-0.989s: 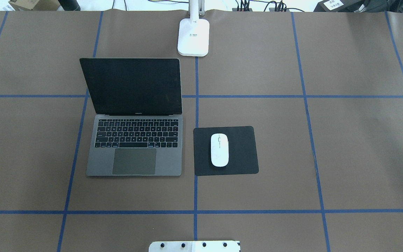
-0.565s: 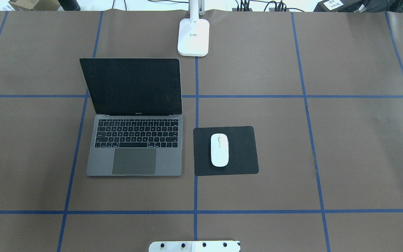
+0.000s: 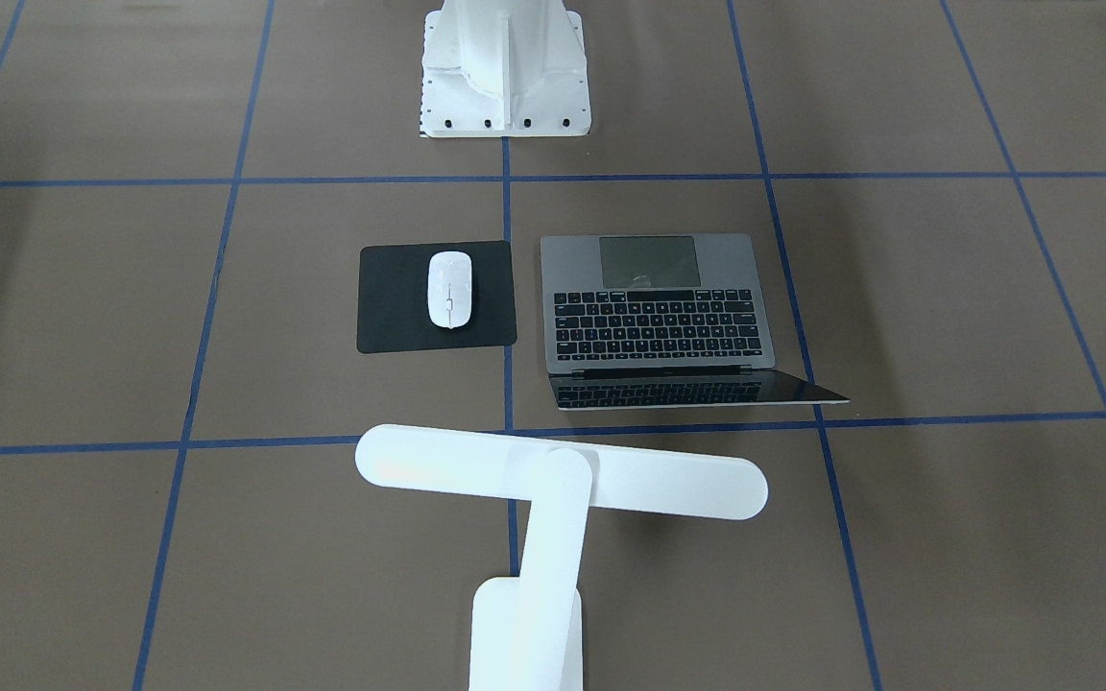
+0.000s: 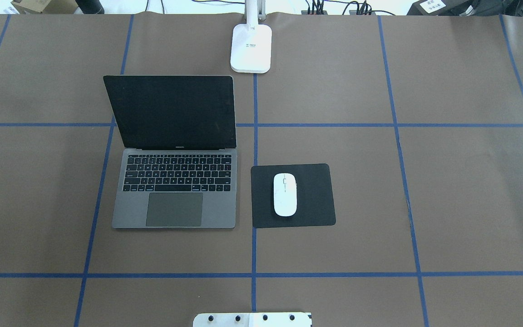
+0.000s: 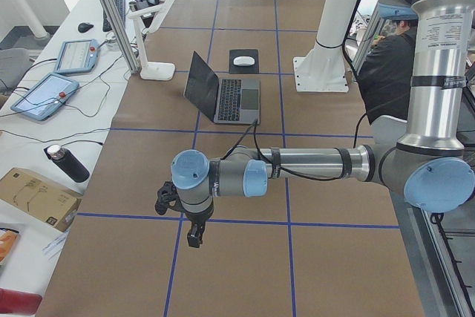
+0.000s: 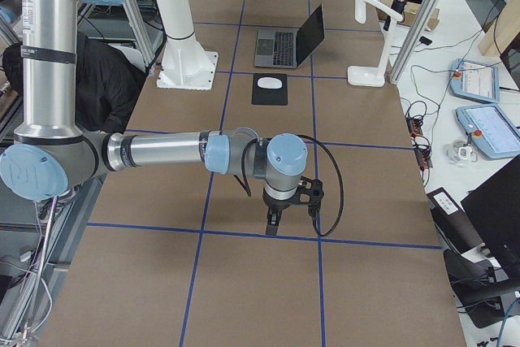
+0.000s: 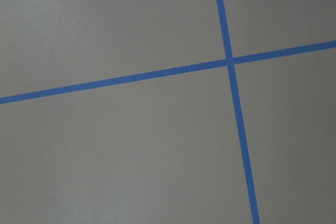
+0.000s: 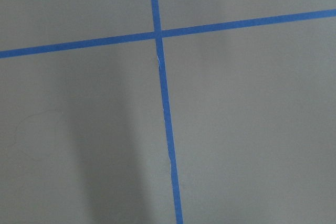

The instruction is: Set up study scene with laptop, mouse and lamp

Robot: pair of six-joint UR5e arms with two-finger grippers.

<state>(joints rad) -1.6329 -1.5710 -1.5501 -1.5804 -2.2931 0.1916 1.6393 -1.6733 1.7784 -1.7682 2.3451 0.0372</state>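
The open laptop point(image 4: 174, 181) is lying nearer the left tool point(image 5: 194, 238), the mouse point(image 4: 285, 194) on its black pad point(image 4: 316, 195) nearer the right tool point(image 6: 274, 223), and the lamp point(image 4: 251, 47) is standing at the bench's point(image 4: 461, 204) far edge. Both tools are wide open.

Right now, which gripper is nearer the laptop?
Left. The left gripper hangs beyond the laptop's side away from the mouse; the right gripper is farther off the other way, beyond the mouse.
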